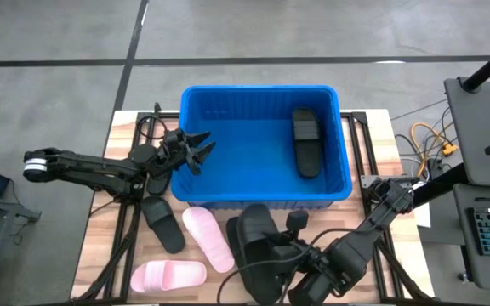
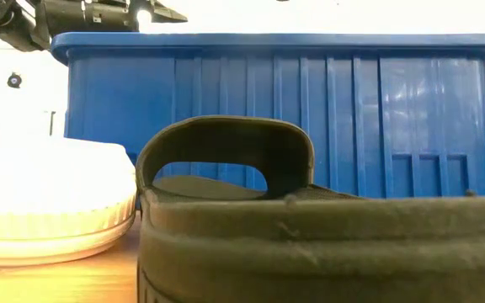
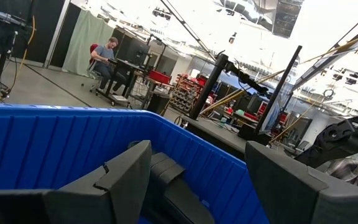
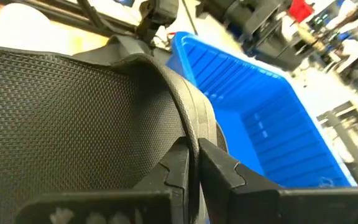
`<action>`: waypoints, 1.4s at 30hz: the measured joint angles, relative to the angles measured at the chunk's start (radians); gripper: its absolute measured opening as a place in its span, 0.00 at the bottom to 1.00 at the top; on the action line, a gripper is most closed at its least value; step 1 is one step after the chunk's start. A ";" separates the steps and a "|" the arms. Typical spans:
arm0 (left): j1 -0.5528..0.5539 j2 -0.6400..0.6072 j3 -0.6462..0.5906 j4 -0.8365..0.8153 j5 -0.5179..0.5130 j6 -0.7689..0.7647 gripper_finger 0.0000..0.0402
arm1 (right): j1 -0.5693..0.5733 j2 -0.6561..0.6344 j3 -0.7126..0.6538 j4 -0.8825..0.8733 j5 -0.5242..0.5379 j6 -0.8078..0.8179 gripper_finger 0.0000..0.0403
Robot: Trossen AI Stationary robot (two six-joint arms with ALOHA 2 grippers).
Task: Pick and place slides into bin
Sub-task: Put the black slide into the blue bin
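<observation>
The blue bin [image 1: 262, 195] stands at the table's middle, with one black slide [image 1: 305, 141] lying flat inside near its right wall. My left gripper [image 1: 197, 153] is open and empty above the bin's left rim, pointing into the bin [image 3: 55, 149]. My right gripper [image 1: 294, 252] is shut on another black slide [image 1: 258, 246] in front of the bin. Two pink slides [image 1: 208, 239] [image 1: 168, 274] and a black slide [image 1: 162, 223] lie on the table at front left. A further black slide [image 1: 156, 181] lies under the left arm. My right gripper pinches a thin raised edge [image 4: 193, 134] of the black slide between its two fingers, beside the mesh-textured surface [image 4: 61, 118]. The fingers come from the table's right side. In the low view the slide [image 2: 226, 168] sits strap up; whether it rests on the table, I cannot tell.
Cables and black frame rails run along the table's left and right edges. A pink slide [image 2: 49, 198] rests on the wood next to the held slide. A person sits at a desk far off in the room [image 3: 104, 56].
</observation>
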 joint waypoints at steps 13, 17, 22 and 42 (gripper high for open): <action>0.000 0.000 0.000 -0.001 0.000 0.000 0.61 | 0.000 0.000 0.056 -0.001 0.070 -0.102 0.05; 0.000 0.000 0.000 -0.001 0.000 0.000 0.61 | -0.004 0.000 0.091 -0.001 0.082 -0.147 0.05; 0.000 0.000 0.000 -0.003 0.000 0.000 0.61 | -0.011 0.000 0.130 -0.005 0.106 -0.169 0.05; -0.001 0.000 0.000 -0.008 0.000 0.001 0.61 | -0.055 -0.027 0.148 -0.025 0.131 -0.317 0.05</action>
